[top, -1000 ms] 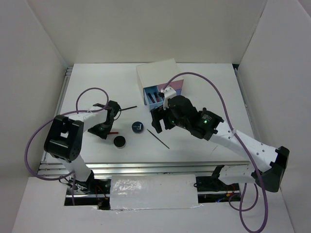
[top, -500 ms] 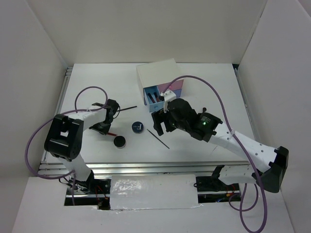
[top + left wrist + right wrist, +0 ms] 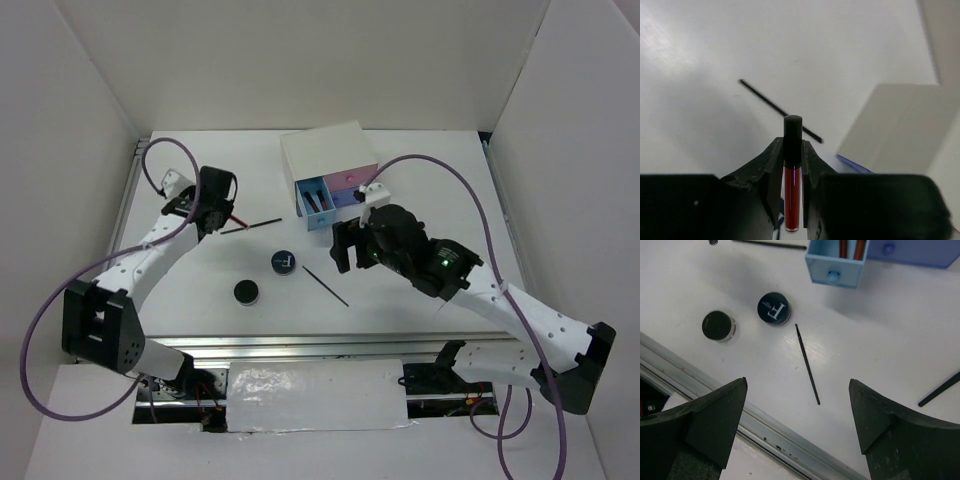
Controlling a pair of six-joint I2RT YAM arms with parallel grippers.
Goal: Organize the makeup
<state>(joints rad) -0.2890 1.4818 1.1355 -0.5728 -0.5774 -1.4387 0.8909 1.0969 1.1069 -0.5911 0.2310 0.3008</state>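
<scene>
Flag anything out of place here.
Nothing looks spilled or broken. The thin black stick mid-table and the thin black stick farther back lie at odd angles, near the white-marked round black compact and the plain round black compact. The white box has its blue drawer pulled open. The left gripper grips a black-capped red tube.

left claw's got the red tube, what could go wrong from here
1. The left claw pinches the red tube with its black cap poking past the tips; it may pivot or slip in transit.
2. The open blue drawer is already partly filled and the right claw hovers open close by, so the arms might crowd each other there.
</scene>
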